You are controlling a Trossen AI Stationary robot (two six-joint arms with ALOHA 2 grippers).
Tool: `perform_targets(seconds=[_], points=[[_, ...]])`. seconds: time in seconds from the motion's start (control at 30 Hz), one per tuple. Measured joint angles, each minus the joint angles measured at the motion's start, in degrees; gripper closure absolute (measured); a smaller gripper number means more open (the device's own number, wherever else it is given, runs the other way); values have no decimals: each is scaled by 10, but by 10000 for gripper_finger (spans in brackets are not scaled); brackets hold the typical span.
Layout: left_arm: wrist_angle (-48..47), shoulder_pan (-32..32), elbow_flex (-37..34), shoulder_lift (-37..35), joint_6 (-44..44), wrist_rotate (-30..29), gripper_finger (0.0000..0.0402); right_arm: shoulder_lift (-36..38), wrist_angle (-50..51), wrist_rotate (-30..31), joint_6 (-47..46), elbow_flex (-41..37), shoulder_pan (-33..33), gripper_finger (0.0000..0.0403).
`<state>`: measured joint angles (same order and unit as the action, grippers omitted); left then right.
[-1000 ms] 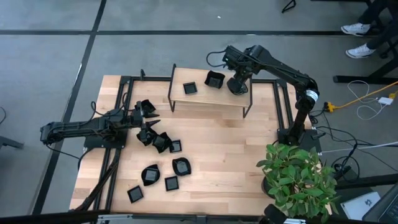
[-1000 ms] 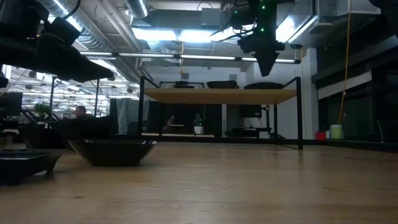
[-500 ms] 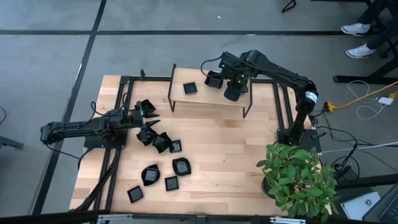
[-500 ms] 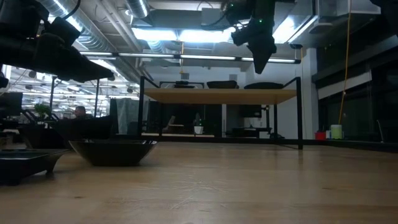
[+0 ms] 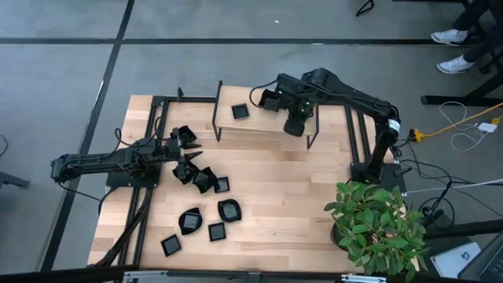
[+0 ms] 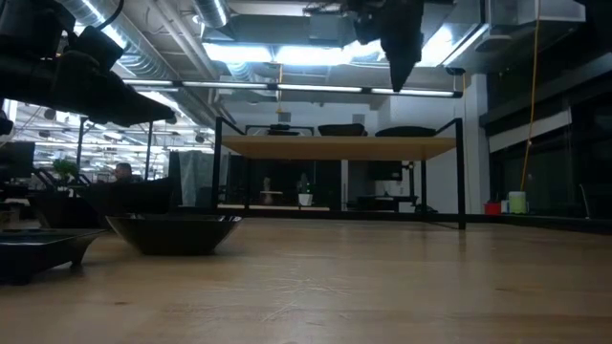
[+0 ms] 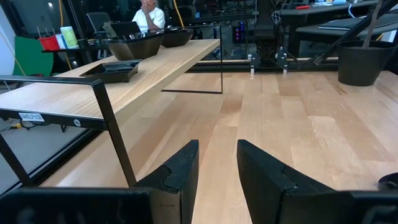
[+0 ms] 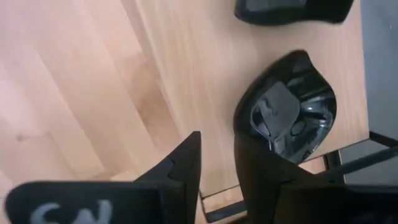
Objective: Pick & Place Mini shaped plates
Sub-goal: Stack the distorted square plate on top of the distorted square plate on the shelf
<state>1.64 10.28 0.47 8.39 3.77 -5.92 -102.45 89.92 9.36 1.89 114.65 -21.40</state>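
Three mini shaped plates (image 5: 240,112) sit on the shelf (image 5: 263,126); right claw (image 5: 292,126) narrow, empty.

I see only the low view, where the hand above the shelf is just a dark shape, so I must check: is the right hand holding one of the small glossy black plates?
Observer: No. In the right wrist view, the right hand is open, and the narrow gap between its fingers is empty.
Operator: What is near it on the shelf?
Observer: A glossy black rounded dish lies on the raised wooden shelf, just beyond the fingers.
Operator: And where is the left hand?
Observer: From above, the left hand is raised at the table's left side, next to a cluster of small black plates.
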Motion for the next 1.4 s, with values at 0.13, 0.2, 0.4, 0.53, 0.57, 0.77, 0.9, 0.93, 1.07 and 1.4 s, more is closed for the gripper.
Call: perform_targets(seconds=[0.13, 0.2, 0.4, 0.53, 0.57, 0.77, 0.9, 0.93, 1.07, 1.4], points=[[0, 0, 0, 0, 0, 0, 297, 1, 1, -27, 1, 33, 18, 349], [0, 0, 0, 0, 0, 0, 297, 1, 1, -49, 0, 50, 26, 378], [0, 0, 0, 0, 0, 0, 297, 2, 1, -81, 0, 94, 43, 394], [0, 0, 0, 0, 0, 0, 297, 2, 1, -97, -4, 122, 57, 399], [0, 0, 0, 0, 0, 0, 297, 2, 1, -105, -10, 129, 60, 398], [0, 0, 0, 0, 0, 0, 297, 41, 2, -126, -73, 111, 82, 400], [0, 0, 0, 0, 0, 0, 297, 93, 1, -127, -79, 55, 96, 399], [0, 0, 0, 0, 0, 0, 297, 109, 0, -129, -83, 35, 99, 399], [0, 0, 0, 0, 0, 0, 297, 177, 2, -159, -89, -49, 110, 398], [0, 0, 0, 0, 0, 0, 297, 296, -72, -200, -109, -250, 123, 398]])
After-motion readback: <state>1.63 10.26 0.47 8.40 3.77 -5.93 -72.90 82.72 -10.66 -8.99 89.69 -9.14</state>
